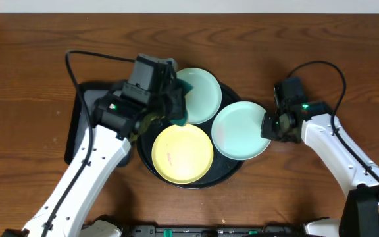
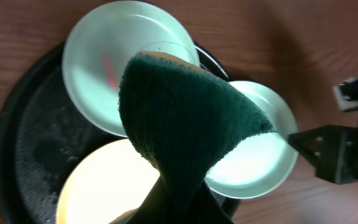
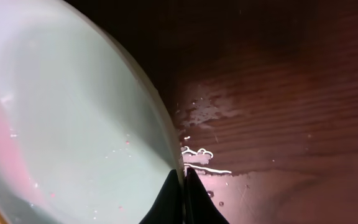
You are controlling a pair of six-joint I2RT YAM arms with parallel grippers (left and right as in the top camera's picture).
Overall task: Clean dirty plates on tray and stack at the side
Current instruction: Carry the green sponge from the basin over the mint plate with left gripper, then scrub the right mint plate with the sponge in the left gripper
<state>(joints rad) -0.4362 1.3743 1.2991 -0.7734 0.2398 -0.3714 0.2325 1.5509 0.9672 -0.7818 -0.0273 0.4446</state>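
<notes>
The round black tray (image 1: 145,163) holds three plates: a pale aqua one (image 1: 202,92) at the back, a yellow one (image 1: 182,153) in front and a second aqua one (image 1: 241,130) jutting over the tray's right rim. My left gripper (image 1: 176,110) is shut on a dark green sponge (image 2: 185,124), which hangs over the near edge of the back plate (image 2: 98,62); that plate shows a red smear. My right gripper (image 3: 184,183) is shut on the right rim of the overhanging aqua plate (image 3: 61,124), which carries faint pink specks.
A smaller black rectangular tray (image 1: 77,125) lies left of the round tray, under my left arm. Water drops and streaks (image 3: 204,112) wet the wooden table (image 1: 31,72) just right of the pinched plate. Cables run from both grippers back along the arms.
</notes>
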